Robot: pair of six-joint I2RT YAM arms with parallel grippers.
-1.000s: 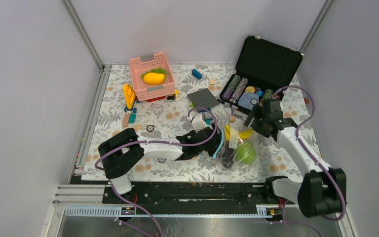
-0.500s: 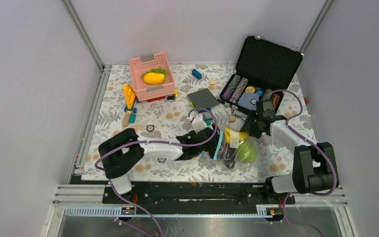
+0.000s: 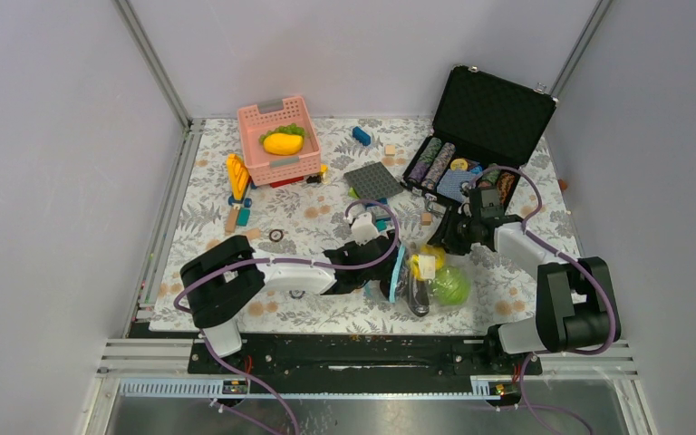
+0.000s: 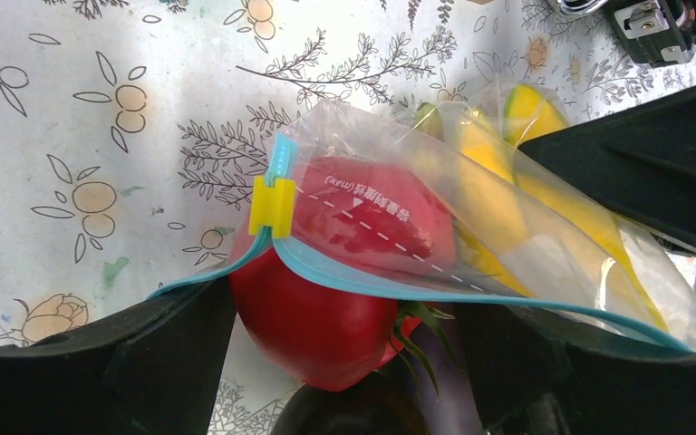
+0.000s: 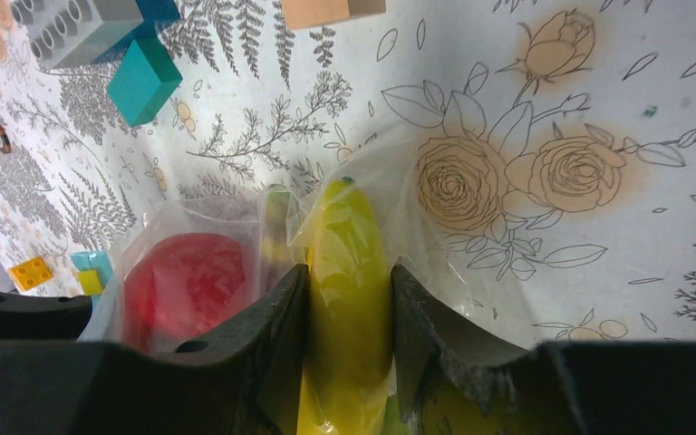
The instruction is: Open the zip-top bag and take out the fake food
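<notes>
The zip-top bag (image 3: 421, 276) lies on the flowered mat at front centre, with its light-blue zipper strip (image 3: 396, 272) facing my left gripper (image 3: 382, 265). In the left wrist view the open left gripper (image 4: 349, 304) straddles the red tomato (image 4: 326, 317) under the strip (image 4: 372, 281). A yellow slider (image 4: 272, 207) sits on the strip and a dark eggplant (image 4: 362, 412) lies below. My right gripper (image 3: 446, 243) is at the bag's far end. In its wrist view the right gripper (image 5: 349, 272) is shut on the bag around a yellow banana (image 5: 344, 227). A green cabbage (image 3: 451, 286) is in the bag.
A pink basket (image 3: 272, 113) at the back left holds a yellow mango (image 3: 283, 142). An open black case (image 3: 489, 113) with poker chips stands at the back right. A grey baseplate (image 3: 373, 179) and small blocks (image 5: 145, 80) lie behind the bag.
My right gripper came down and left from above the mat and closed on the bag's far end. The bag shifted slightly towards the front. The left arm hardly moved.
</notes>
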